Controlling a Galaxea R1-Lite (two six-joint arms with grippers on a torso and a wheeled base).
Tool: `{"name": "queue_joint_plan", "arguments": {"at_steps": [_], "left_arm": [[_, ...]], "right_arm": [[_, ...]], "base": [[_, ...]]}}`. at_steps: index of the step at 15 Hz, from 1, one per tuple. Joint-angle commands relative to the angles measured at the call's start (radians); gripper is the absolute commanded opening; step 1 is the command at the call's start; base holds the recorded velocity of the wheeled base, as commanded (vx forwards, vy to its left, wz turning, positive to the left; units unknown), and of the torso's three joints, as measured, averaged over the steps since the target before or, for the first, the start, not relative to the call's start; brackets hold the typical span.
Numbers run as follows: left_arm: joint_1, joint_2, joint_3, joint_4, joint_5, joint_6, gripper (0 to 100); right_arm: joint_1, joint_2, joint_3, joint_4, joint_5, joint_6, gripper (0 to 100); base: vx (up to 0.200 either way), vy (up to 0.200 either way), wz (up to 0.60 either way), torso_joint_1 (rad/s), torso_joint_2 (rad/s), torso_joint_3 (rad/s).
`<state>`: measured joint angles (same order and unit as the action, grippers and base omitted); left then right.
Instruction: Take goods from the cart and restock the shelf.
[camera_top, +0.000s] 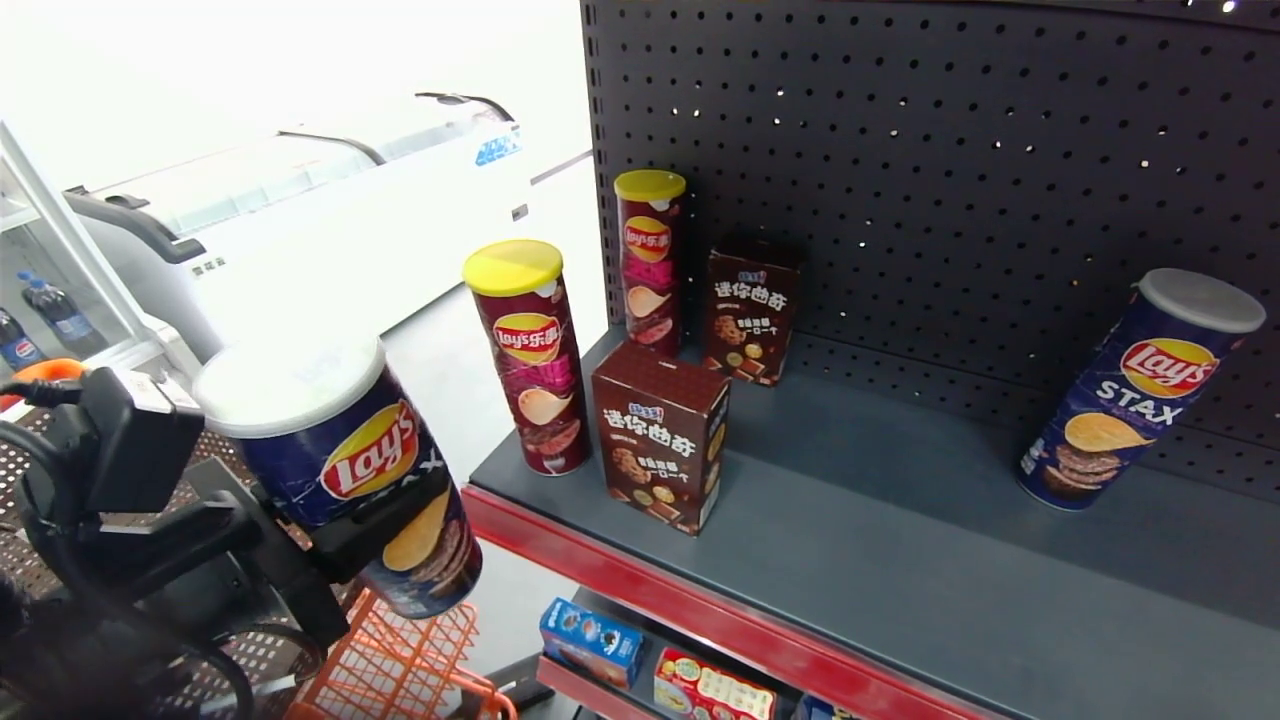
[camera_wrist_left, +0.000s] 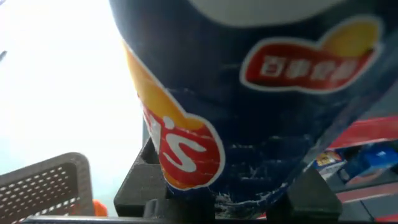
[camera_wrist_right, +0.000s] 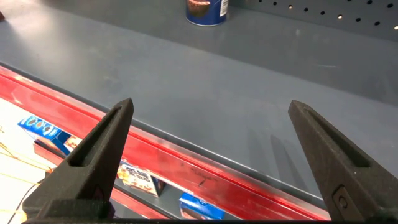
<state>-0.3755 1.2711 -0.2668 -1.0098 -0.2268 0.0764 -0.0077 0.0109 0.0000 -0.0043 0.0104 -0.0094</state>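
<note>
My left gripper (camera_top: 330, 520) is shut on a dark blue chip can (camera_top: 345, 465) with a white lid, held tilted above the orange cart (camera_top: 400, 665), left of the shelf (camera_top: 900, 560). In the left wrist view the same blue can (camera_wrist_left: 249, 106) sits between the fingers (camera_wrist_left: 146, 186). Another blue can (camera_top: 1135, 395) stands leaning at the shelf's back right; its base (camera_wrist_right: 207, 11) shows in the right wrist view. My right gripper (camera_wrist_right: 214, 162) is open with nothing in it, above the shelf's red front edge (camera_wrist_right: 186, 162).
On the shelf's left stand two maroon chip cans (camera_top: 530, 355) (camera_top: 648, 260) with yellow lids and two brown cookie boxes (camera_top: 660, 435) (camera_top: 750, 310). A pegboard wall (camera_top: 950, 150) backs the shelf. Boxes (camera_top: 590, 640) lie on the lower shelf. A white freezer (camera_top: 330, 220) stands far left.
</note>
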Motion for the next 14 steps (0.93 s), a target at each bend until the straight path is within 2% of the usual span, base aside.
{"name": "queue_joint_plan", "arguments": {"at_steps": [1, 2, 3, 5, 6, 8, 9, 14], "left_arm": [[-0.016, -0.007, -0.005, 0.0, -0.012, 0.003, 0], [-0.025, -0.009, 0.001, 0.0, -0.014, 0.003, 0], [-0.075, -0.018, 0.012, 0.022, -0.014, 0.003, 0], [-0.125, -0.058, 0.009, 0.088, -0.017, 0.003, 0], [-0.187, -0.091, 0.006, 0.161, -0.017, 0.003, 0], [-0.252, -0.13, 0.001, 0.224, -0.017, 0.003, 0], [-0.266, -0.13, 0.001, 0.226, -0.016, 0.002, 0], [-0.267, -0.13, -0.003, 0.221, -0.019, 0.0, 0]], "right_arm": [[0.0, 0.001, 0.0, 0.0, 0.0, -0.001, 100], [0.0, 0.001, 0.0, 0.0, 0.0, -0.001, 100], [0.0, 0.001, 0.0, 0.0, 0.002, -0.001, 100], [0.0, 0.001, 0.0, 0.0, 0.002, -0.001, 100], [0.0, 0.001, 0.0, 0.0, 0.002, -0.001, 100], [0.0, 0.001, 0.0, 0.0, 0.002, -0.001, 100], [0.0, 0.001, 0.0, 0.0, 0.002, -0.001, 100], [0.0, 0.001, 0.0, 0.0, 0.002, -0.001, 100]], "base": [[0.0, 0.0, 0.0, 0.0, 0.0, 0.0], [0.0, 0.0, 0.0, 0.0, 0.0, 0.0], [0.0, 0.0, 0.0, 0.0, 0.0, 0.0], [0.0, 0.0, 0.0, 0.0, 0.0, 0.0], [0.0, 0.0, 0.0, 0.0, 0.0, 0.0], [0.0, 0.0, 0.0, 0.0, 0.0, 0.0], [0.0, 0.0, 0.0, 0.0, 0.0, 0.0], [0.0, 0.0, -0.6, 0.005, 0.0, 0.002]]}}
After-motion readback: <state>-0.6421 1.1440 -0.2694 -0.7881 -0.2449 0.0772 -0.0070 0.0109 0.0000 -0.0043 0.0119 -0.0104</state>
